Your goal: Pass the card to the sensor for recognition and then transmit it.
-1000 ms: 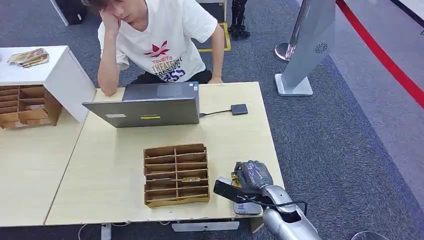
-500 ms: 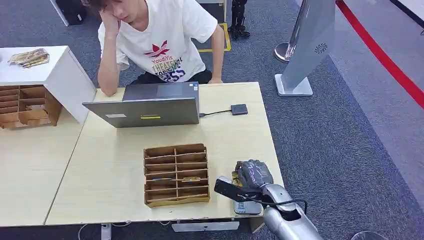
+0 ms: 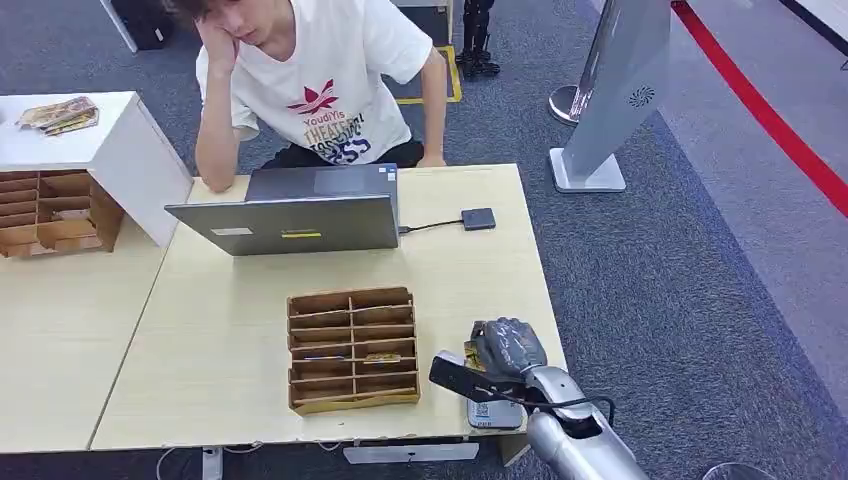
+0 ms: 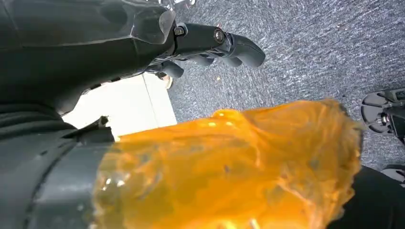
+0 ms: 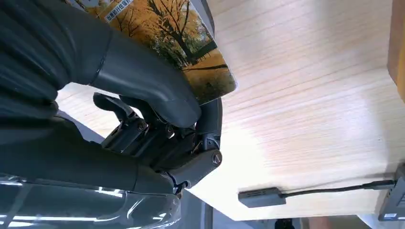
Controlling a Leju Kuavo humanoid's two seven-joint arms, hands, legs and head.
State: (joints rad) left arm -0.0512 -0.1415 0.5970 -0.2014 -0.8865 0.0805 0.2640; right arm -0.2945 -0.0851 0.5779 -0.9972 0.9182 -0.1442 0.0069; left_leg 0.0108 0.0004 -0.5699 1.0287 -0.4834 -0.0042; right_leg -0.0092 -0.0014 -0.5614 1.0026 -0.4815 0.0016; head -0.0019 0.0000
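Note:
My right hand (image 3: 508,348) rests low over the table's near right corner. In the right wrist view this hand (image 5: 143,90) holds a card (image 5: 191,52) printed with autumn trees, thumb on its face and fingers beneath it. A yellow edge of the card (image 3: 470,356) shows beside the hand. The laptop adapter, a small black square on a cable, lies at the far right of the table, well beyond the hand; it is also in the right wrist view (image 5: 258,196). My left hand (image 4: 215,45) hangs over grey carpet with nothing in it.
A wooden card organiser (image 3: 352,348) sits just left of my right hand. A laptop (image 3: 300,215) stands behind it, with a person (image 3: 320,80) leaning on the table's (image 3: 470,270) far edge. The white printed sensor (image 3: 495,413) lies under my wrist. A grey stand (image 3: 615,100) is on the floor at right.

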